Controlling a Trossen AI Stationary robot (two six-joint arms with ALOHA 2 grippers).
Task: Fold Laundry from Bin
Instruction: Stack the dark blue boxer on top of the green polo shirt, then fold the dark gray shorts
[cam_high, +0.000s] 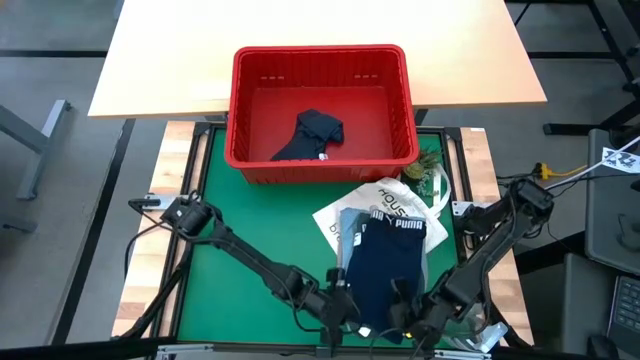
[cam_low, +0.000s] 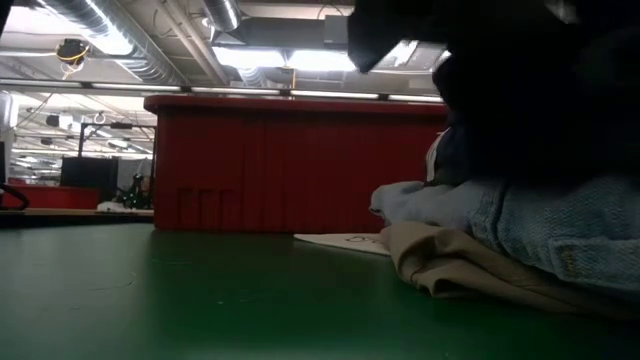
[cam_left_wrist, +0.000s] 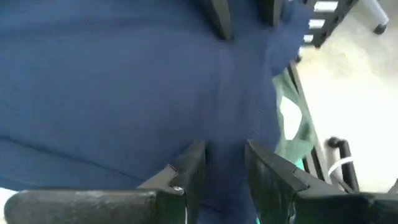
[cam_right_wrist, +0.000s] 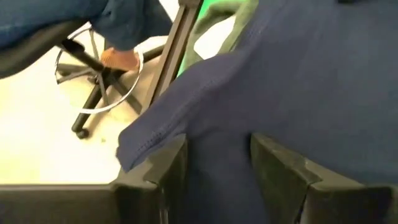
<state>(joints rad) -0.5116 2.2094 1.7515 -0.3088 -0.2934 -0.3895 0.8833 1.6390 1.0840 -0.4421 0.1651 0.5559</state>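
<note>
I saw both tools, left (cam_left_wrist: 224, 171) and right (cam_right_wrist: 217, 168), part open at the navy shorts' (cam_high: 385, 270) hem at the bench (cam_high: 250, 290) edge; uneven lifting could have dragged the fabric off.

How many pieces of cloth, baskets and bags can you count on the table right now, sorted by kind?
Red bin: 1
Dark garment inside the bin: 1
Navy shorts, under the part-open left gripper and right gripper at the near edge: 1
Light blue jeans: 1
Beige garment: 1
White tote bag: 1
Dark green garment: 1
Total: 7
</note>
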